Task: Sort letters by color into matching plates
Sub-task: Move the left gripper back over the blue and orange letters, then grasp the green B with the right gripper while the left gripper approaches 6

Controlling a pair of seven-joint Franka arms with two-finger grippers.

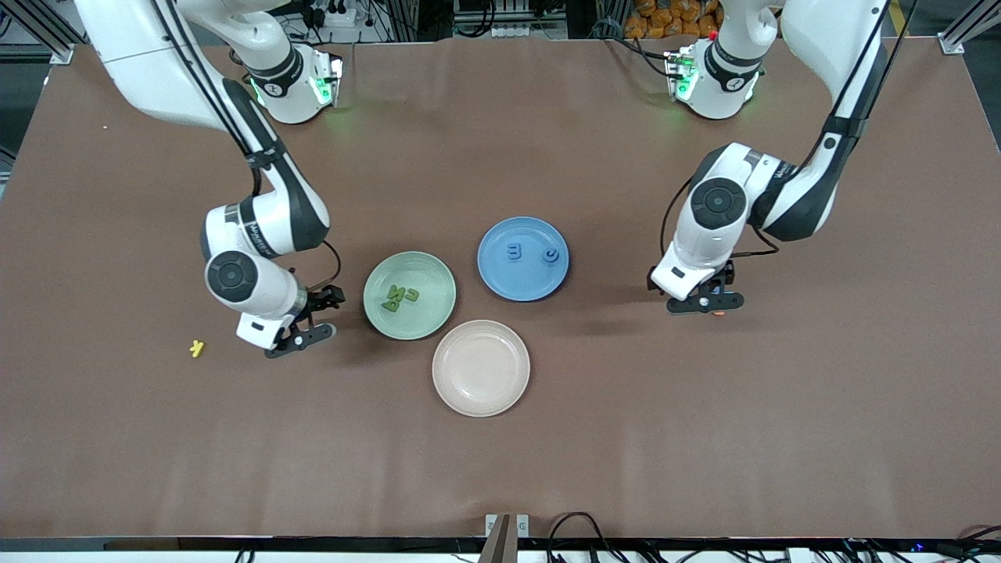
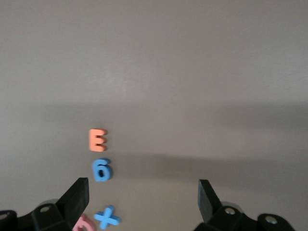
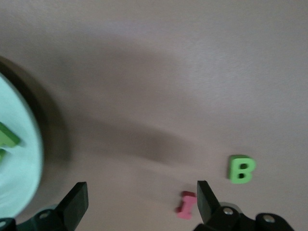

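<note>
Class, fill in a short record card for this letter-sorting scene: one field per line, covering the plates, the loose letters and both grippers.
green plate: holds green letters
blue plate: holds two blue letters
beige-pink plate: no pieces on it
left gripper: open, over blue 6 and blue X, beside orange E
right gripper: open, beside the green plate, near green B and pink I
yellow piece: on table, toward the right arm's end

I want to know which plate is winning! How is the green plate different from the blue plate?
The green plate is pale mint and holds a touching cluster of green letters; the blue plate is medium blue and holds two blue letters lying apart. The green plate lies nearer the front camera and toward the right arm's end. Both are round, rimmed and look equal in size.
</note>
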